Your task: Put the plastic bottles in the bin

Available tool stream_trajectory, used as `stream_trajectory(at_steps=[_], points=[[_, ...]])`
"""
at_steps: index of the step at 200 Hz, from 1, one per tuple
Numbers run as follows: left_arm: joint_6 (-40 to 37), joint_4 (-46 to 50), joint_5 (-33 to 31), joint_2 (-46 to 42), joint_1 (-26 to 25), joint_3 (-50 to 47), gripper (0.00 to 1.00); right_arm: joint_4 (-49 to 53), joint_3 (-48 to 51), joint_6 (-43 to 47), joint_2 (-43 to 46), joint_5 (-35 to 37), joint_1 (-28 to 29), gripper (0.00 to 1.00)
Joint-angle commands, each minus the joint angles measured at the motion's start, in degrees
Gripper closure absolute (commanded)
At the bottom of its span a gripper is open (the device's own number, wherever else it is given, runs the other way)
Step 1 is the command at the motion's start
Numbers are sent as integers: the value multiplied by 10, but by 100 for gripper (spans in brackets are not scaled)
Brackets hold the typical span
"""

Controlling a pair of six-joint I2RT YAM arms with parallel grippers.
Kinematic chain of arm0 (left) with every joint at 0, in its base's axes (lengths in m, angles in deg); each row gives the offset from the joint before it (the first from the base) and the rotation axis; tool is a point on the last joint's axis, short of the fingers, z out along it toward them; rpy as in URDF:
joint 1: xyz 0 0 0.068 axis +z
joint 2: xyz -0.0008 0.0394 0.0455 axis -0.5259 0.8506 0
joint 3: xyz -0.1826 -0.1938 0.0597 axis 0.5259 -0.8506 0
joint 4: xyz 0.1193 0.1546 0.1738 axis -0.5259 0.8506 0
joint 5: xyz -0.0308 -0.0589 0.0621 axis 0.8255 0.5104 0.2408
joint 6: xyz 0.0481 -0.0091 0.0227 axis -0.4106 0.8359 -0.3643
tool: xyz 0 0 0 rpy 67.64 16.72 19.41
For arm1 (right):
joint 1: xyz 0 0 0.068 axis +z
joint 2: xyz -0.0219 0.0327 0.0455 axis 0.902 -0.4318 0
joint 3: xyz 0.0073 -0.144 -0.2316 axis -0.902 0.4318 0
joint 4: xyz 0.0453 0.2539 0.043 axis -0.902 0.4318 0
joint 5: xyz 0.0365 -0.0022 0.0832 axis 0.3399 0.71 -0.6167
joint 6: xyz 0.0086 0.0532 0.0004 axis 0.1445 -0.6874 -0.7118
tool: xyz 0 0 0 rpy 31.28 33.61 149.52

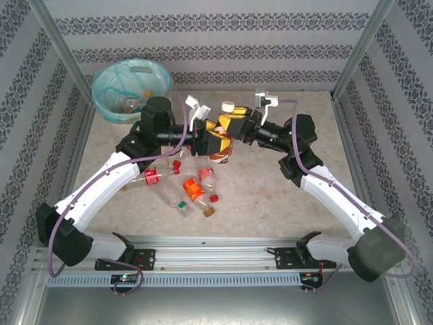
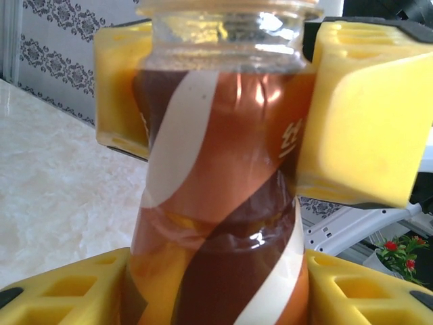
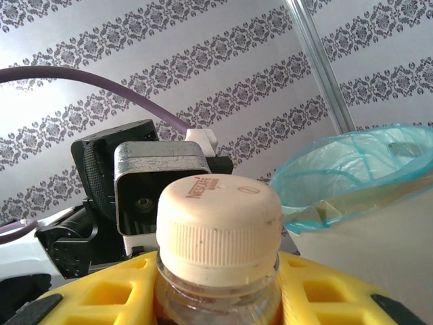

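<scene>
Brown-label bottle (image 2: 216,203), cream Nescafé cap (image 3: 218,227), clamped by right gripper (image 3: 216,298), left gripper (image 2: 216,291) too

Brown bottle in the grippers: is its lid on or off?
On. A cream cap sits snugly over the neck of the bottle.

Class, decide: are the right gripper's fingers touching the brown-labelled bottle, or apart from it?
Touching. In the left wrist view, the fingers of the right gripper press against both sides of the brown-labelled bottle just below its neck, with no gap visible.
</scene>
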Motion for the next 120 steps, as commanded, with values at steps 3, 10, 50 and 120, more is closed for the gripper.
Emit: stream_trajectory(at_steps=[3, 10, 50, 120], points=[[-7, -42, 5, -28, 7, -10, 47, -15, -18, 11, 1, 17, 5, 52], [-10, -41, 3, -30, 7, -11, 47, -11, -16, 14, 5, 28, 6, 45], [-10, -46, -36, -49, 19, -12, 48, 21, 12, 52, 47, 141, 6, 16], [-67, 77, -255, -67, 134, 88, 51, 63, 68, 111, 132, 314, 2, 16]])
